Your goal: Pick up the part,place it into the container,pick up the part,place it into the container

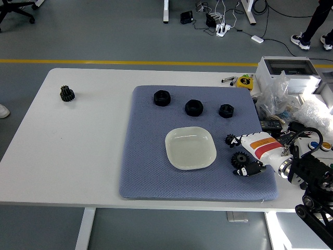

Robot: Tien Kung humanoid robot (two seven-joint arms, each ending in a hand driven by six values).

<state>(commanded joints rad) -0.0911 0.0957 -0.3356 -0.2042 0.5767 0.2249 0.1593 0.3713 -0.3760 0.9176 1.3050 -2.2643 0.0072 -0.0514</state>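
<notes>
The right robot hand lies low on the blue mat, its fingers open around the larger black gear just right of the empty white container, so the carry runs leftward.

The white table carries a blue-grey mat, a lone black gear far left, and cluttered bags and boxes at right

Right arm enters from lower right corner, reaching left low over table. Right hand white-backed, fingers open. Left arm out of view.
</notes>
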